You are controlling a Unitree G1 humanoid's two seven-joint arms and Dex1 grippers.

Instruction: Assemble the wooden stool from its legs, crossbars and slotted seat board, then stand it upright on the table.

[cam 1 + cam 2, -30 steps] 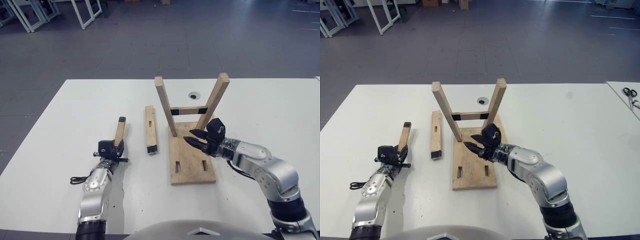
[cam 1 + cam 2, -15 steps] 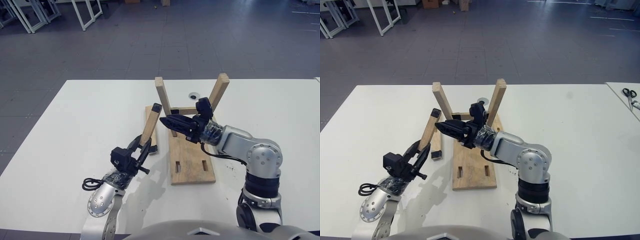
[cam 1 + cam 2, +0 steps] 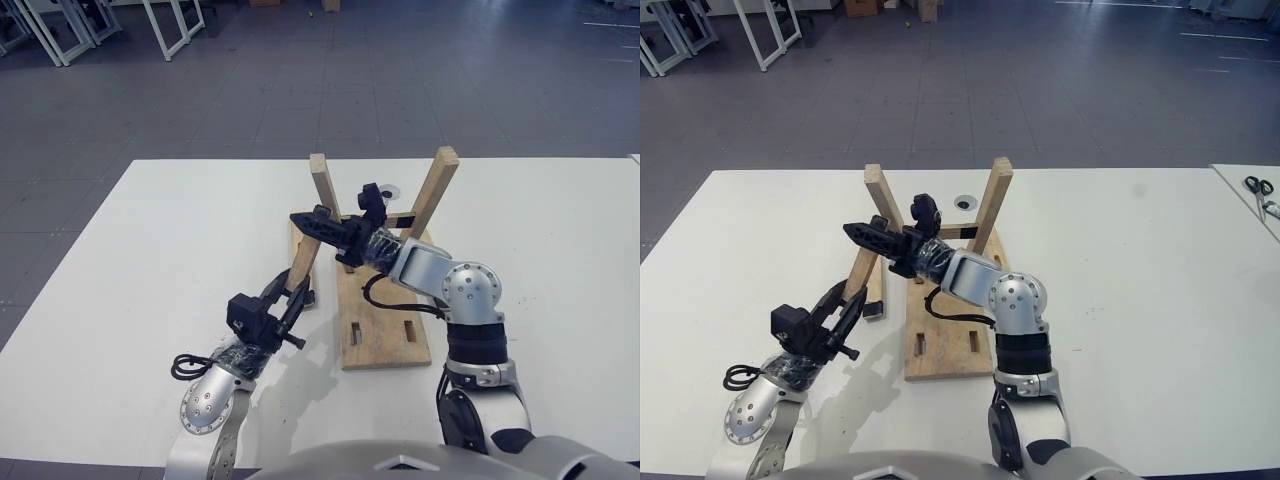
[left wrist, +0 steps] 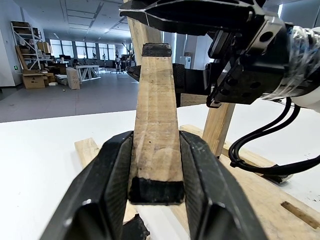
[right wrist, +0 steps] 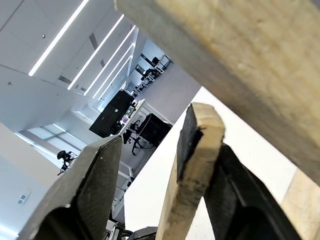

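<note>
Roughly half done: leg frame (image 3: 432, 190) fitted on seat board (image 3: 385, 340). Loose crossbar (image 3: 303, 262) clamped in left end effector (image 3: 290, 300); right end effector (image 3: 312, 222) open astride its tip.

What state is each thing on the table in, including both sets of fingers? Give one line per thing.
Seat board: lying flat on the table.
Two legs: standing on the board, joined by a crossbar.
Spare leg: lying flat beside the board.
Held crossbar: off the table, tilted.
Left gripper: fingers shut on that crossbar's lower end.
Right gripper: fingers open around its top end.
</note>
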